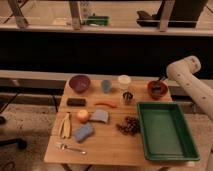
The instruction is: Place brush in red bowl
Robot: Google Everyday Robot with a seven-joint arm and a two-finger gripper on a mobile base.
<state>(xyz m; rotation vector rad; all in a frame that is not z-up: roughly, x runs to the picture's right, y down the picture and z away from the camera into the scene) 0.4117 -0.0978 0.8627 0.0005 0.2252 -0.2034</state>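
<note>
The red bowl (150, 90) stands at the table's back right corner. The brush (158, 89) shows as a dark shape down inside it, with a thin dark part rising toward the arm. My gripper (161, 81) hangs just above the bowl's right half at the end of the white arm (192, 82), which reaches in from the right. It is shut on the brush's upper end.
A green tray (186, 145) fills the front right. A purple bowl (79, 83), blue cup (106, 85), white cup (124, 81) and small dark can (128, 97) line the back. Further forward are a black block (76, 102), fruit, sponges, grapes (130, 125) and a fork (70, 147).
</note>
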